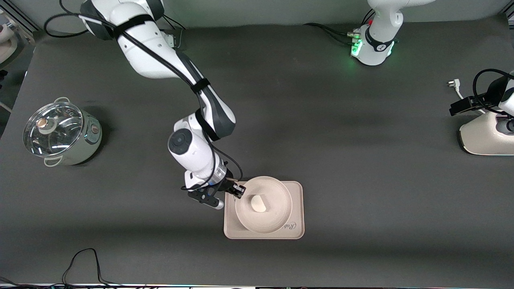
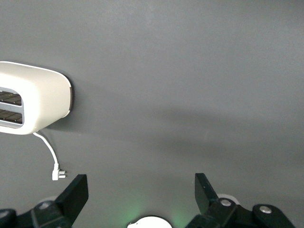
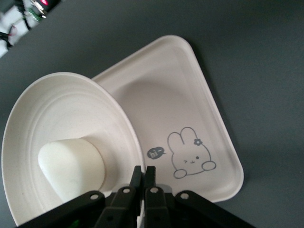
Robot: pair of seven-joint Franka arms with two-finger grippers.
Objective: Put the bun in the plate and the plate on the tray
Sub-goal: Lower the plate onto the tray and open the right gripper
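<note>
The round cream plate (image 1: 277,208) is over the pinkish rectangular tray (image 1: 296,192), tilted, with its shadow on the tray. The off-white bun (image 1: 259,203) lies in the plate. My right gripper (image 1: 239,188) is shut on the plate's rim at the side toward the right arm's end. In the right wrist view the gripper (image 3: 143,173) pinches the rim of the plate (image 3: 57,104), with the bun (image 3: 71,168) close by and the rabbit drawing on the tray (image 3: 190,95). My left gripper (image 2: 141,190) is open and empty, high over the table near its own base, at the right edge of the front view.
A metal pot with a glass lid (image 1: 60,134) stands at the right arm's end of the table. A white toaster (image 1: 486,136) with a cord and plug (image 1: 451,83) stands at the left arm's end and also shows in the left wrist view (image 2: 38,102).
</note>
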